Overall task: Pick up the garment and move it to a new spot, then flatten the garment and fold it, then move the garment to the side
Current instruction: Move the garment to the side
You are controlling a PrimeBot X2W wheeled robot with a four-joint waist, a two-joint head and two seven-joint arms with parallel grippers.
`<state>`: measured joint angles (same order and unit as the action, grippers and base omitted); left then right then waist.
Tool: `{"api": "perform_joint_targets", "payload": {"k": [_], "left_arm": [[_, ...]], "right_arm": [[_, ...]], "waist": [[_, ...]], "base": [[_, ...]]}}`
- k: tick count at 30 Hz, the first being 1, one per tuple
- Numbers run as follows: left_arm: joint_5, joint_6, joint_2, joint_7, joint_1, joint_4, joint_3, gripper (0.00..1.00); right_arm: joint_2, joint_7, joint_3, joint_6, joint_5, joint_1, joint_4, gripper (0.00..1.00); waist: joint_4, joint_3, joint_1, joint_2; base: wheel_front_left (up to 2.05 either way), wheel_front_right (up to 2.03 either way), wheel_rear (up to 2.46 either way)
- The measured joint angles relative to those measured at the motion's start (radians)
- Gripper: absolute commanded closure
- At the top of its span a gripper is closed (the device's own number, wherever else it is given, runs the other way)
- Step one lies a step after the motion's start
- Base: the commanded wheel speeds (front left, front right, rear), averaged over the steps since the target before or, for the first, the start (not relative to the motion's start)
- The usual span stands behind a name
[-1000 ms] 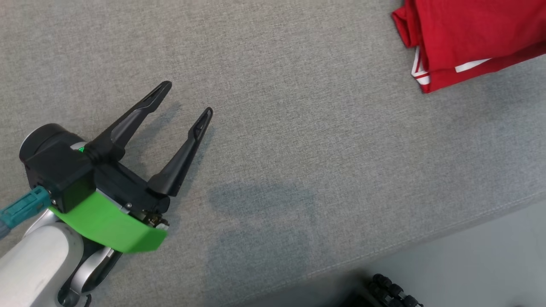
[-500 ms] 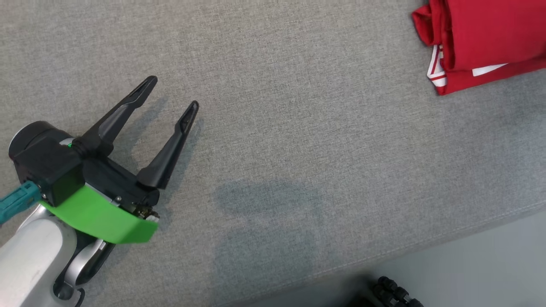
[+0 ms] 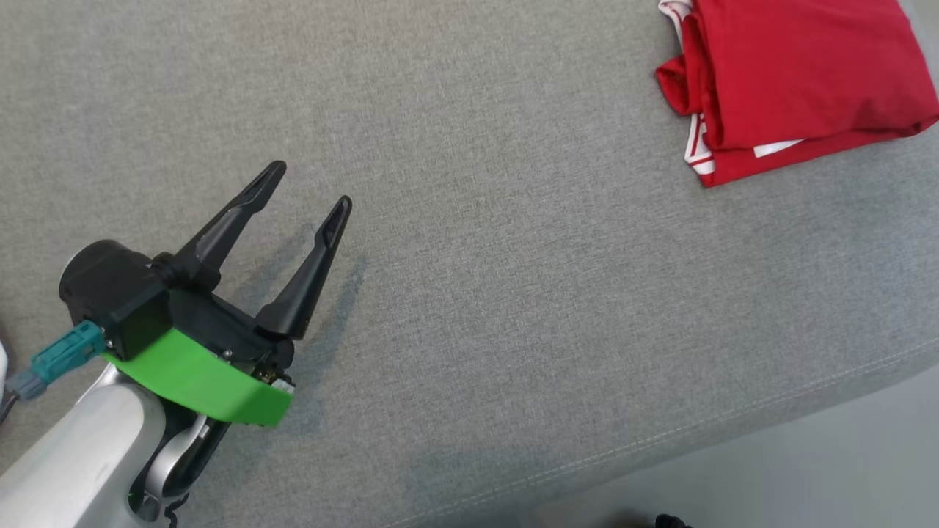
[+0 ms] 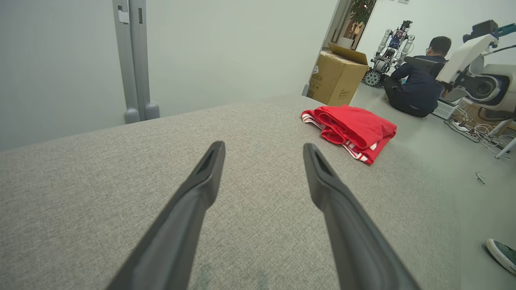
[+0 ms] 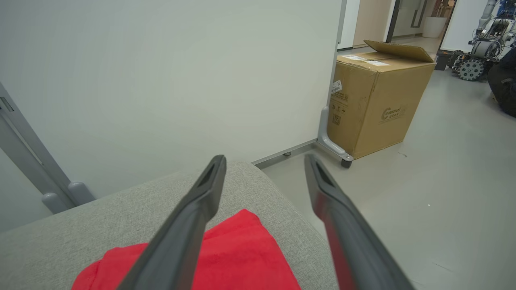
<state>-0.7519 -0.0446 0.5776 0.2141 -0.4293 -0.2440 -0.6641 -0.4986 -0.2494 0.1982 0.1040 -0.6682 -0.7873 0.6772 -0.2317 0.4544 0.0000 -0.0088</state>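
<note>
Two claws wide open, empty: left claw (image 3: 310, 185) over cushion (image 3: 513, 293), right claw (image 5: 265, 159) above folded garment (image 3: 792, 81).

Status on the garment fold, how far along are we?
Looks done: the red garment lies folded in a compact stack near the corner of the grey cushion. In hand: nothing. The right gripper hangs over it, its fingers spread and empty; the left gripper is open over bare cushion. Left: probably only pulling the arms back, if this corner is the intended side spot.
</note>
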Motion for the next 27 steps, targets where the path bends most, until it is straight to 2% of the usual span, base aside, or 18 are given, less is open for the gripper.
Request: {"api": "perform_joint_targets", "payload": {"k": [6,7,9,17,27], "left_arm": [[-0.028,0.000,-0.041,0.008,0.025,0.044,-0.010,0.00],[-0.028,0.000,-0.041,0.008,0.025,0.044,-0.010,0.00],[-0.039,0.000,-0.068,0.016,0.037,0.065,-0.014,0.00],[-0.054,-0.013,-0.111,0.025,0.076,0.117,-0.005,0.00],[-0.081,-0.040,-0.133,0.026,0.139,0.174,0.039,0.00]], "right_arm": [[0.027,-0.002,-0.006,-0.065,-0.021,0.034,-0.056,0.00],[0.027,-0.002,-0.006,-0.065,-0.021,0.034,-0.056,0.00],[0.030,-0.002,0.002,-0.096,-0.021,0.061,-0.086,0.00],[0.028,-0.003,0.034,-0.148,-0.018,0.137,-0.144,0.00],[0.053,-0.003,0.089,-0.165,0.002,0.275,-0.228,0.00]], "waist": [[0.003,-0.077,0.0000,0.0000],[0.003,-0.077,0.0000,0.0000],[0.012,-0.115,0.0000,0.0000],[0.060,-0.198,0.0000,0.0000],[0.185,-0.288,-0.0001,0.0000]], "base": [[0.00,0.00,0.00],[0.00,0.00,0.00],[0.00,0.00,0.00],[0.00,0.00,0.00],[0.00,0.00,0.00]]}}
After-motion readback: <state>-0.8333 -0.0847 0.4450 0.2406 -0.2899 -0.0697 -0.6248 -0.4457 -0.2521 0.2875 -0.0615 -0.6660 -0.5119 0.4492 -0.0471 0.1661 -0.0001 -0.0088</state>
